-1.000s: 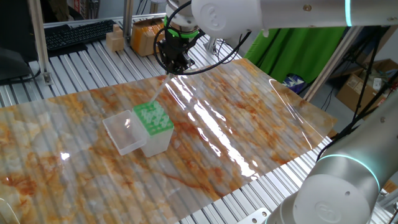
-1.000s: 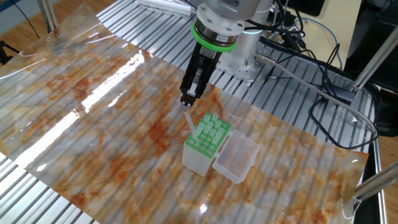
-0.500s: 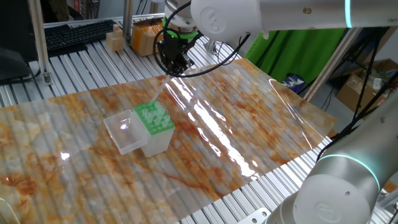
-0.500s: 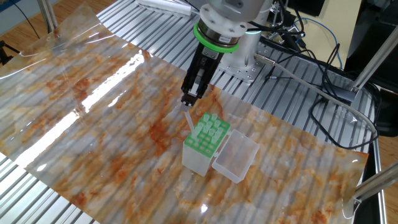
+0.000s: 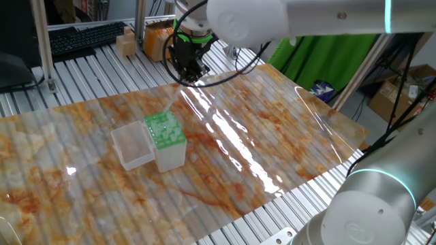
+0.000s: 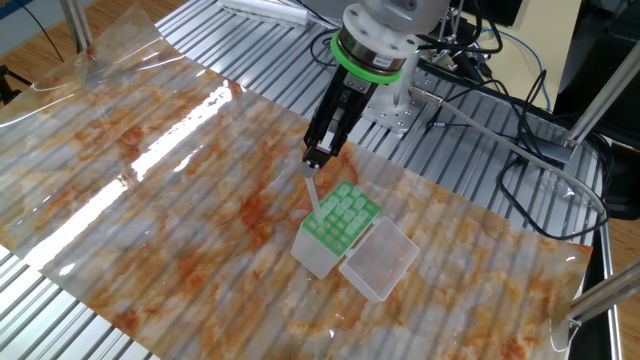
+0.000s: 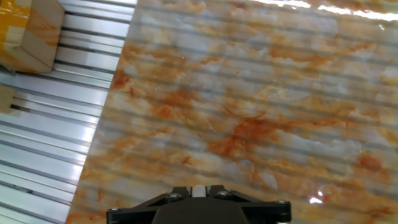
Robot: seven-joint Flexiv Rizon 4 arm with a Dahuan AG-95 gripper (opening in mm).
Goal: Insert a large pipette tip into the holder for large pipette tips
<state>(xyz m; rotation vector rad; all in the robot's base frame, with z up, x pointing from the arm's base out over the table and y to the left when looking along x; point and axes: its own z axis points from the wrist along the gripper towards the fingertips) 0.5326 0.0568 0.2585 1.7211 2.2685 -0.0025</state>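
Gripper (image 6: 316,160) hangs above the holder (image 6: 340,215), jaws pinched on the wide end of the tip (image 6: 312,191). The tip runs down from the jaws toward 5 o'clock in the other fixed view, its point at the green rack's near edge; whether it sits in a hole cannot be told.

Step in hand, as I judge it: seating the tip. To do it well: bring the tip closer to plumb over one open hole, descend slowly, release only once the shaft is well into the rack. A slanted entry could shove the light holder across the sheet (image 6: 150,150).

Hand view: only the gripper's fingers at 6 o'clock show, the tip's pale end between them; holder out of frame.

Lid (image 6: 378,258) lies open at the holder's 4 o'clock.
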